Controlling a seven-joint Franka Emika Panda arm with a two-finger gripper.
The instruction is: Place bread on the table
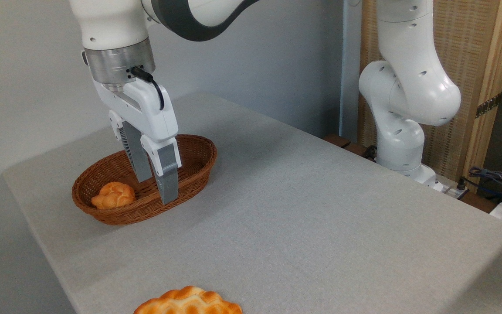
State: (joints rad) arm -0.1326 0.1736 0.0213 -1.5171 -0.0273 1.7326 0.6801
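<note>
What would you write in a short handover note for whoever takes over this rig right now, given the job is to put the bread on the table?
Gripper: open, empty, fingers pointing down over the wicker basket, just right of the bread.
Bread: knotted bun lying in the left end of the basket, not grasped.
Table: a flat honeycomb loaf sits at the near edge; not the target.
Done: arm brought over the basket.
Left: shift left over the bun, grasp it, lift it out, set it on bare tabletop.
</note>
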